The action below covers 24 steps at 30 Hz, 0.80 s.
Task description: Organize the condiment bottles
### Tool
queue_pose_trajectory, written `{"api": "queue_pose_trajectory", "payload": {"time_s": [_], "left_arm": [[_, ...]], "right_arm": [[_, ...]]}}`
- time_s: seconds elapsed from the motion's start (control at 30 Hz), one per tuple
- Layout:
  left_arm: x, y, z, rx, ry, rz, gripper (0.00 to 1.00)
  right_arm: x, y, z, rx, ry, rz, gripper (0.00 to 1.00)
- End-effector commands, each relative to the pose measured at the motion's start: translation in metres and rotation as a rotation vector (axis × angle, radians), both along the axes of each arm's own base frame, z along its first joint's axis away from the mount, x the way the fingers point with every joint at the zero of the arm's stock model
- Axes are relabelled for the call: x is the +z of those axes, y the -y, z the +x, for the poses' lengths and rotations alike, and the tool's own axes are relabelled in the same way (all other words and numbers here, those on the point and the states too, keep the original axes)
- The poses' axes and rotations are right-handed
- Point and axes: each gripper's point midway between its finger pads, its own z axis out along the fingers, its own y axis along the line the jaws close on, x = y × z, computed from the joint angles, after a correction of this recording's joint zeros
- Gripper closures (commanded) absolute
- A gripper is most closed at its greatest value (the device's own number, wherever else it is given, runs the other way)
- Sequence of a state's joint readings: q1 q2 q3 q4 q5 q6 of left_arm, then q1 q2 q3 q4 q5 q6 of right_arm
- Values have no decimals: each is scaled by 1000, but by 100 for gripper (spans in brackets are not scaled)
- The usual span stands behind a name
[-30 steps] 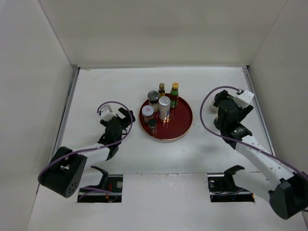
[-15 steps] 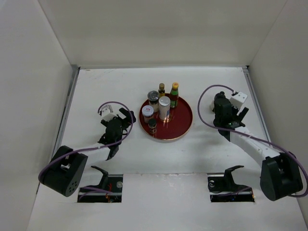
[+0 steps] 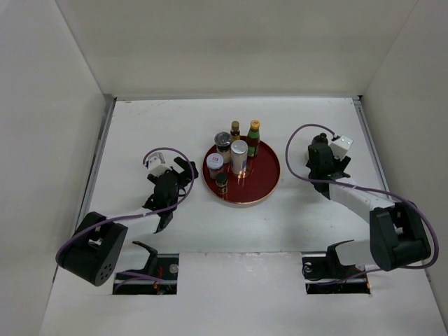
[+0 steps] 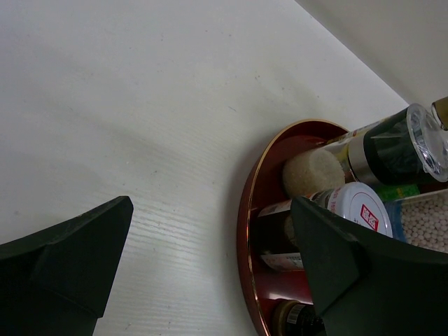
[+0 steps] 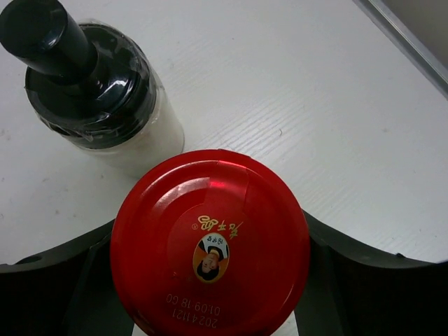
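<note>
So the right end effector (image 5: pixel 210 276) has its fingers on either side of a red-capped jar (image 5: pixel 210 238), off to the right of the tray (image 3: pixel 264 176) on the worktop (image 3: pixel 154 122). Can't tell if it's actually squeezing. A black-capped bottle (image 5: pixel 94 87) stands just beside the jar. The left end effector (image 4: pixel 210 210) is spread apart by the tray's left rim, and six bottles (image 3: pixel 239 155) and jars stand on the tray.

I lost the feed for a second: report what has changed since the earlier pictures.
The right arm folded in, its elbow swinging inward, and carried the right gripper slightly left over a red-capped jar, which sits between its jaws; whether it is gripped is unclear. The left gripper, the red tray and its bottles stayed put.
</note>
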<state>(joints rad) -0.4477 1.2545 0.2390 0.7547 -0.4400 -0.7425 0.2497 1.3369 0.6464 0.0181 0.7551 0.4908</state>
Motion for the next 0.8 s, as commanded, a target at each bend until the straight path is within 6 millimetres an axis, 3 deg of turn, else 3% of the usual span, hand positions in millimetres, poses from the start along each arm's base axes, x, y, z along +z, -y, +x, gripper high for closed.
{"api": "queue_pose_trajectory", "payload": {"time_s": [0.0,0.1,0.2,0.27,0.3,0.4,0.5,0.6,0.77], "left_arm": [[27,5,12,4,76,-47,0],[28,5,11,3,80,-49,0],[27,5,12,6,76,-46,0],[25,6,13,1,69,-44,0],[25,7,13,-3,70,-45,0],[28,5,13,5,79,-46,0],[27,0,13,18,78,-45,0],[29,-2,12,24,87,-47,0],[29,-3,12,24,83,-46,0]], "right_arm": [[26,-8,16,-17,125,10,41],[39,-25,10,18,163,-12,43],[69,-55,4,96,233,-20,43],[89,-81,4,172,276,-4,43],[99,-106,6,245,298,13,43],[110,-162,7,396,323,47,43],[109,-219,7,535,322,84,43],[96,-261,4,632,301,99,43],[71,-305,-7,723,260,97,41]]}}
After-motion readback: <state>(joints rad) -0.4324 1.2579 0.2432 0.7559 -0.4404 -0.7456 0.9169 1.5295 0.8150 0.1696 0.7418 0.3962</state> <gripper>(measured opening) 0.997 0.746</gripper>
